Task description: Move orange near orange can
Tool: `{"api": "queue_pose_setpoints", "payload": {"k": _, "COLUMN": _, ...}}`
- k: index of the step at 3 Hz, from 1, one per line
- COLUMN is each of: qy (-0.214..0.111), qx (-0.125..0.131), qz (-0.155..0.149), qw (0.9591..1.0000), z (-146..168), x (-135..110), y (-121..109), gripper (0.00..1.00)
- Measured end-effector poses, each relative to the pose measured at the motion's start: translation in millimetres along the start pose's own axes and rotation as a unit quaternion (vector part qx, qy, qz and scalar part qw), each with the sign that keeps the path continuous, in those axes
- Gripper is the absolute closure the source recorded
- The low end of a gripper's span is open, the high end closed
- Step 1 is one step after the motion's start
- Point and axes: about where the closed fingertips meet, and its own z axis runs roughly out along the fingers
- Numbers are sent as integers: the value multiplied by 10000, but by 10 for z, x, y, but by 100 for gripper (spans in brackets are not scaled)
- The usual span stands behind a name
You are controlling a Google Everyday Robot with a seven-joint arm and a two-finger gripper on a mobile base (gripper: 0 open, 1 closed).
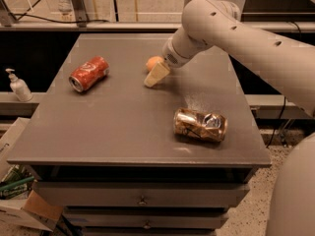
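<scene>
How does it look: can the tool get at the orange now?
Probably yes. The tool sits just in front of the orange, nothing between them; the red can and the orange can lie well away.
</scene>
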Motion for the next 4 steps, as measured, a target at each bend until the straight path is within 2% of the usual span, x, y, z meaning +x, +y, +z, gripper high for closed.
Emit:
{"api": "queue_pose_setpoints", "payload": {"k": 3, "qy": -7, "qx": -31, "qz": 66, "qw": 10000, "z": 22, "x": -42, "y": 3, "gripper": 88}}
{"api": "queue_pose_setpoints", "payload": {"k": 4, "qy": -163, "qx": -50, "qz": 29, "qw": 9999, "z": -177, "x": -63, "y": -27, "gripper": 100}}
